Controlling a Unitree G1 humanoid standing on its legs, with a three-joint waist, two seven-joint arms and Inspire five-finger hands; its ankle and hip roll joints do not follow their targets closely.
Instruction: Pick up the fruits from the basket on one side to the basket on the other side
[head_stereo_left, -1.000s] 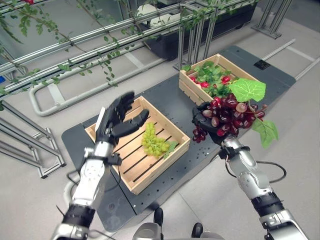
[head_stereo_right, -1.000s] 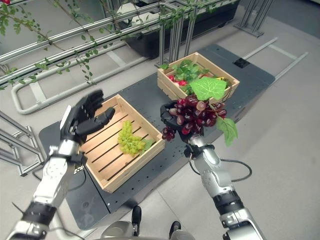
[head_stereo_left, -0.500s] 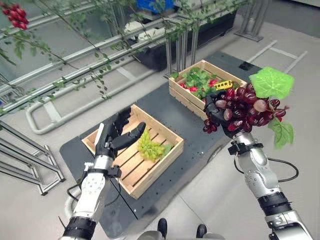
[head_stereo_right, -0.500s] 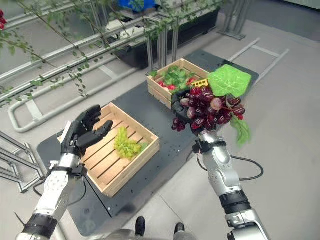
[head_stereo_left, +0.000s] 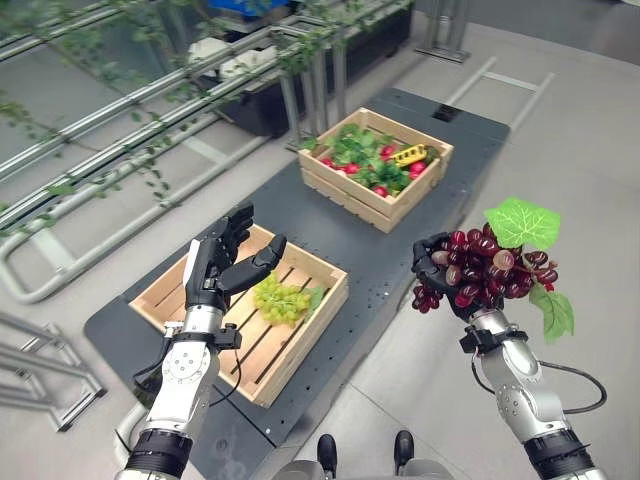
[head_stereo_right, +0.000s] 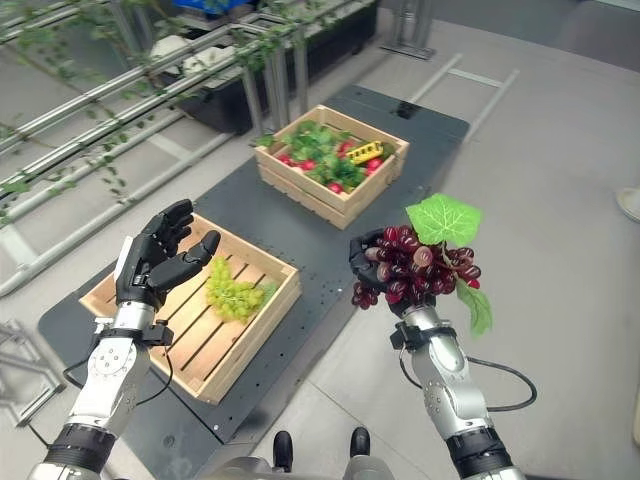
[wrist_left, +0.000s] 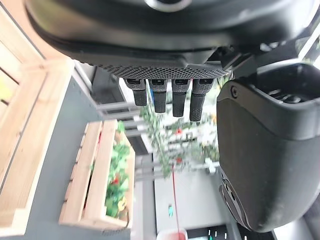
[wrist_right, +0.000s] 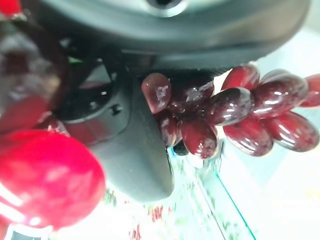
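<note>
The right hand (head_stereo_right: 372, 262), raised over the floor right of the dark table (head_stereo_right: 300, 250), grips a red grape bunch (head_stereo_right: 415, 268) with green leaves. The left hand (head_stereo_right: 155, 262) hovers open above the near crate (head_stereo_right: 262, 312) holding green grapes (head_stereo_right: 232, 295). The far crate (head_stereo_right: 300, 198) holds leafy produce.

Mock greenhouse or orchard test lab: bare concrete floor (head_stereo_left: 600, 150), dark perforated table (head_stereo_left: 385, 250) bearing wooden crates, metal rail trellis (head_stereo_left: 150, 110) with vines behind table, black planter trough (head_stereo_left: 300, 75) beyond.

A pale grey floor (head_stereo_left: 590, 190) lies under a dark table (head_stereo_left: 350, 230), beside vine-draped metal rails (head_stereo_left: 150, 110).
</note>
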